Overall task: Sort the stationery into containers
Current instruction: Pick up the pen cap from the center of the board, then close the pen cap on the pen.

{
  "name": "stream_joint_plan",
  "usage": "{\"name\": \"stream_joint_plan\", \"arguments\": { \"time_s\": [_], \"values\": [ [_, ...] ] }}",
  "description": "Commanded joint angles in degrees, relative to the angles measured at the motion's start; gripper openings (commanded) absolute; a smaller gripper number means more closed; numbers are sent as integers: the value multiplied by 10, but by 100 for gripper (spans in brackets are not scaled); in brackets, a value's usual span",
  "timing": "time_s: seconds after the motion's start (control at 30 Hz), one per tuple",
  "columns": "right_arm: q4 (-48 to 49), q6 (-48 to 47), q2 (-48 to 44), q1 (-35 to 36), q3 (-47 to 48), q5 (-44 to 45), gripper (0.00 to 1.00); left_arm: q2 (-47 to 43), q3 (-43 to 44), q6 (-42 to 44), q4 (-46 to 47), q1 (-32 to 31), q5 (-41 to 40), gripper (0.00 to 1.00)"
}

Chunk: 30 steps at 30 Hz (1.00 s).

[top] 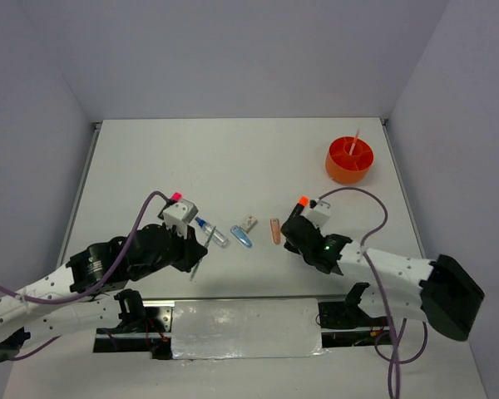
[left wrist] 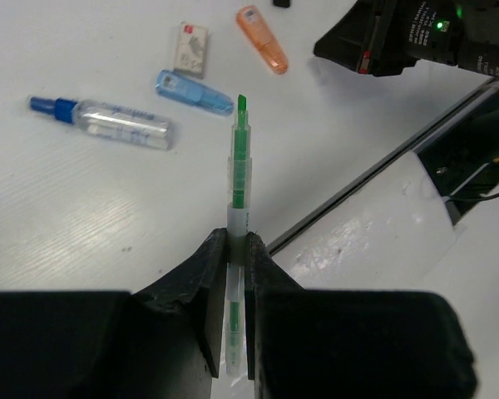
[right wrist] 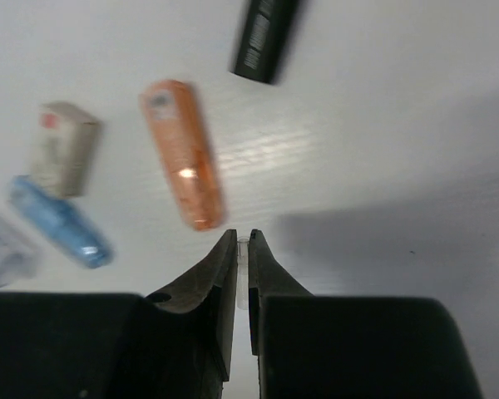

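Item: slim clear plastic pen with green tip (left wrist: 241, 158), clamped by its rear barrel in the left jaws, over the white tabletop (left wrist: 83, 216). Likely light, stiff and slick, so best held mid-barrel. Right jaws closed, nothing clearly held, beside the peach plastic piece (right wrist: 183, 154). Destination: round orange plastic tub (top: 345, 174), far right, well apart.

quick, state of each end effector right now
left end effector: closed on the green pen
right end effector: closed, anything held unclear

Faint print on black highlighter (right wrist: 264, 37), blurred, nothing legible
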Motion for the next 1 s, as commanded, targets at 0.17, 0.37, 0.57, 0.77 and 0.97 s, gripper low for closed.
{"name": "stream_joint_plan", "arguments": {
  "time_s": [0.17,0.37,0.57,0.77,0.97],
  "values": [
    [139,-112,-256,9,-28,21,0,52,-79,-18,261,-3,118,0],
    [203,-143,-353,13,-17,11,0,107,-115,-29,480,-10,198,0],
    [288,-162,-393,17,-12,-42,0,133,-106,-34,530,-14,195,0],
    [369,-170,-388,27,-21,-101,0,142,-97,-36,529,-14,195,0],
    [456,-213,-384,52,-33,-165,0,125,-108,-47,531,-15,150,0]
  ]
}}
